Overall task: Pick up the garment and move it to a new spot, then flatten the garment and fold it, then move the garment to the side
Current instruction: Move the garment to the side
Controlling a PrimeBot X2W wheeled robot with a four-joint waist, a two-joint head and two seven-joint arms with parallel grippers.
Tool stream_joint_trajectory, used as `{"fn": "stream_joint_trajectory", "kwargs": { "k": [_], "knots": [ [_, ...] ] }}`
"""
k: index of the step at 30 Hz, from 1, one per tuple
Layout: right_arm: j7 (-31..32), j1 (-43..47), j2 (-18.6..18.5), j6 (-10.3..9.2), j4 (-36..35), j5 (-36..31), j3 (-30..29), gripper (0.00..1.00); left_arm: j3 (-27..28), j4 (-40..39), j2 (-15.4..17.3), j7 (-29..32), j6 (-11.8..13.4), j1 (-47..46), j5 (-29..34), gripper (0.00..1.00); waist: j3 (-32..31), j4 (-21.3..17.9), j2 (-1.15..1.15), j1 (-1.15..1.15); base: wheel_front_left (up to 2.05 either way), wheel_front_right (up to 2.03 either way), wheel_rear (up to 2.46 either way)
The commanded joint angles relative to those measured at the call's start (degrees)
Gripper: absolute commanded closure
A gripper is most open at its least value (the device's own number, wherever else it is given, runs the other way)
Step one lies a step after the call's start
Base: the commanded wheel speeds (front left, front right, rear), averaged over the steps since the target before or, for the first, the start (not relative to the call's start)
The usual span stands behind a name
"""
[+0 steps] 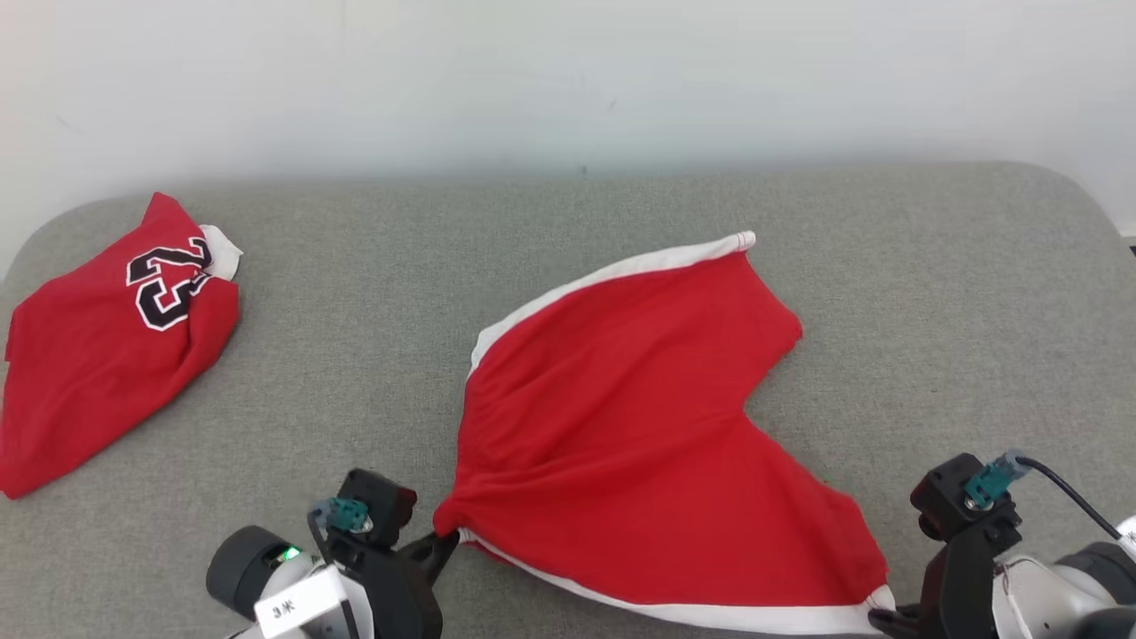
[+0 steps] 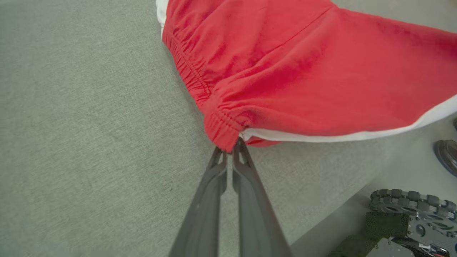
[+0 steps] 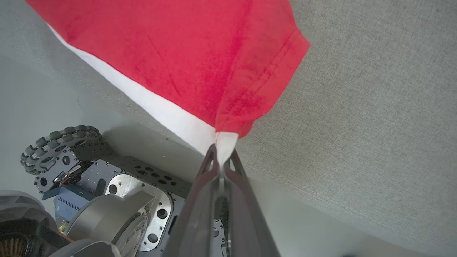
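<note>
The red shorts (image 1: 621, 426) lay spread on the grey bench (image 1: 355, 266), from the middle to the lower right of the head view. The left claw (image 1: 441, 540) was pinched tight on the stretchy waist corner, low in the middle. The right claw (image 1: 887, 614) was pinched tight on the white bottom corner at the lower right. A crumpled red shirt (image 1: 98, 355) with a number lay at the far left, well apart. A wheel (image 3: 57, 142) sat at the left of the right wrist view, past the bench edge.
</note>
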Motion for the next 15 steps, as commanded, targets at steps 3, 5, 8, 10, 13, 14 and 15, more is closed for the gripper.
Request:
{"fn": "stream_joint_trajectory", "kwargs": {
  "k": [3, 5, 8, 10, 13, 14, 15],
  "knots": [
    [1.83, 2.04, -0.50, 0.00, -1.90, 1.27, -1.28, 1.00, -1.68, -2.55, 2.23, 2.93, 0.92, 1.02, 1.93, 1.00, -0.49, 0.22, 0.01, 0.01, 0.00, 0.00, 0.00],
    [2.71, 2.87, -0.44, 0.00, -2.91, 1.98, -1.83, 1.00, -2.60, -4.01, 3.37, 4.85, 1.49, 1.14, 2.79, 1.00, -0.55, 0.32, 0.01, 0.01, 0.00, 0.00, 0.00],
    [2.15, 2.56, -0.19, 0.00, -4.62, 1.96, -3.10, 1.00, -3.49, -6.36, 4.66, 7.29, 2.35, 0.96, 3.81, 1.00, -0.28, 0.54, 0.01, 0.01, 0.00, 0.00, 0.00],
    [1.17, 1.69, -0.48, 0.00, -5.03, 0.97, -3.56, 1.00, -3.63, -7.55, 4.87, 8.30, 2.67, 0.38, 3.94, 1.00, 0.18, 0.87, 0.01, 0.01, 0.00, 0.00, 0.00],
    [-0.57, -0.94, -0.69, 0.00, -4.60, -0.16, -3.29, 1.00, -3.93, -8.51, 4.55, 9.71, 2.38, -1.46, 4.43, 1.00, 1.11, 1.31, 0.01, 0.01, 0.00, 0.00, 0.00],
    [-1.20, -2.07, -0.77, 0.00, -4.05, -0.58, -3.15, 1.00, -4.01, -8.59, 4.25, 10.15, 2.05, -2.22, 4.56, 1.00, 1.52, 1.50, 0.01, 0.01, 0.00, 0.00, 0.00],
    [-1.71, -3.17, -0.92, 0.00, -3.55, -0.79, -2.75, 1.00, -4.16, -8.62, 3.91, 10.70, 1.84, -3.06, 4.67, 1.00, 2.04, 1.73, 0.01, 0.01, 0.00, 0.00, 0.00]
  ]
}}
